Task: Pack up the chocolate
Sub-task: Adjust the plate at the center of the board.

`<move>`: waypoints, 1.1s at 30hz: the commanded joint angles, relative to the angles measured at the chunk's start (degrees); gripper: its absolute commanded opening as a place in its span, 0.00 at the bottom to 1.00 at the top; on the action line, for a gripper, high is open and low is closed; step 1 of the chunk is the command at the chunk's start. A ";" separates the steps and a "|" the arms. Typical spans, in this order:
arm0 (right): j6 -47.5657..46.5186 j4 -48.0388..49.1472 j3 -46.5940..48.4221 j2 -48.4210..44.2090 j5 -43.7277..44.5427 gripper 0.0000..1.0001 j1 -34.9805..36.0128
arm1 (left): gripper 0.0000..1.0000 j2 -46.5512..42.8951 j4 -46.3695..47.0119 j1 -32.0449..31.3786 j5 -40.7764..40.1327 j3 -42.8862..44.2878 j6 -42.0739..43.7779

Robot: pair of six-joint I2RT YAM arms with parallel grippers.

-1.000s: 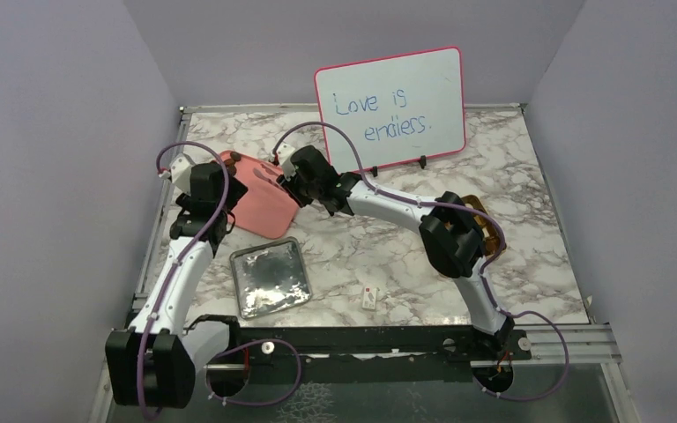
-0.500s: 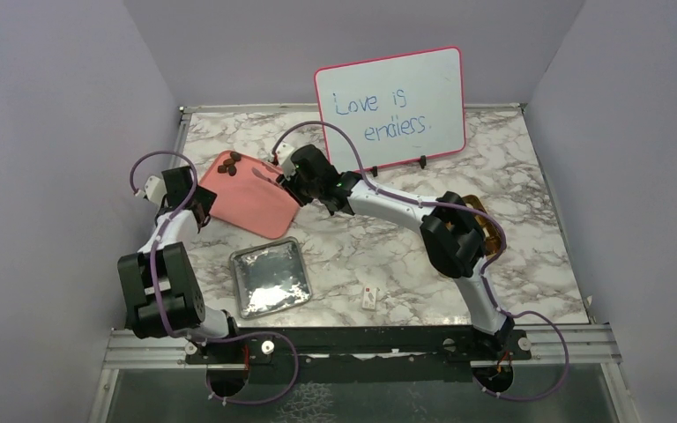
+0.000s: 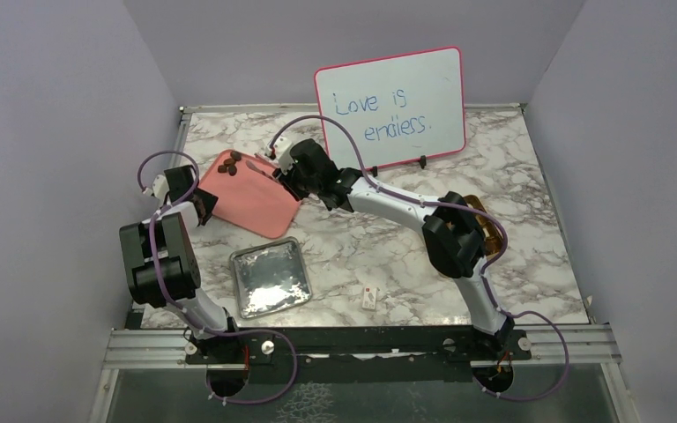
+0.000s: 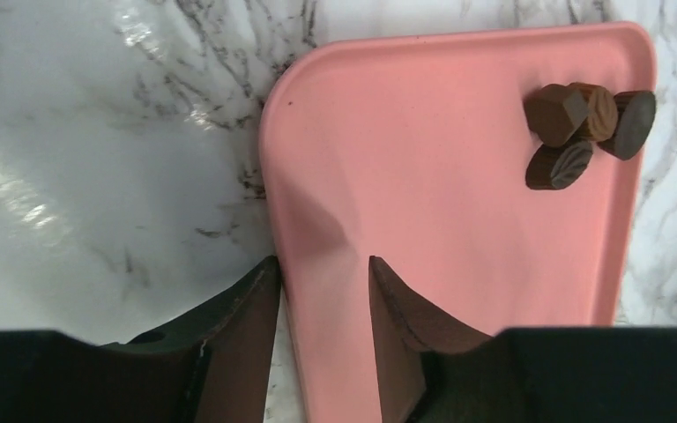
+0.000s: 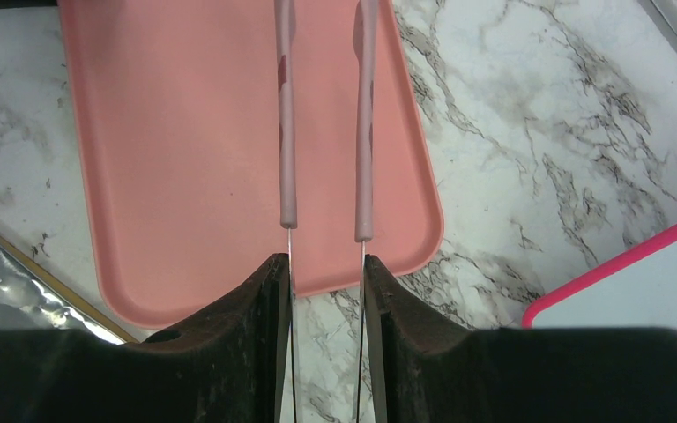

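Several dark brown pieces of chocolate are bunched in the far corner of a pink tray; from above they show as chocolate at the back left of the tray. My left gripper is closing on the tray's left edge, one finger outside the rim and the other on the tray's surface. Over the tray's right side, my right gripper holds pink-tipped tongs, whose two arms stand apart with nothing between them. The tong tips run out of the right wrist view.
A foil-lined square box lies in front of the tray. Right of it is a small white tag. A gold box sits partly behind the right arm. A pink-framed whiteboard stands at the back.
The left arm has come down. Its gripper came to the tray's left edge and its jaws narrowed. The tray stayed in place, and more of the chocolate came into view.
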 commanded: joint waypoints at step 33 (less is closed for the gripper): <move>0.36 -2.25 4.72 1.77 2.23 0.38 -0.22 | 0.10 0.15 4.53 -1.27 18.15 -5.59 -3.38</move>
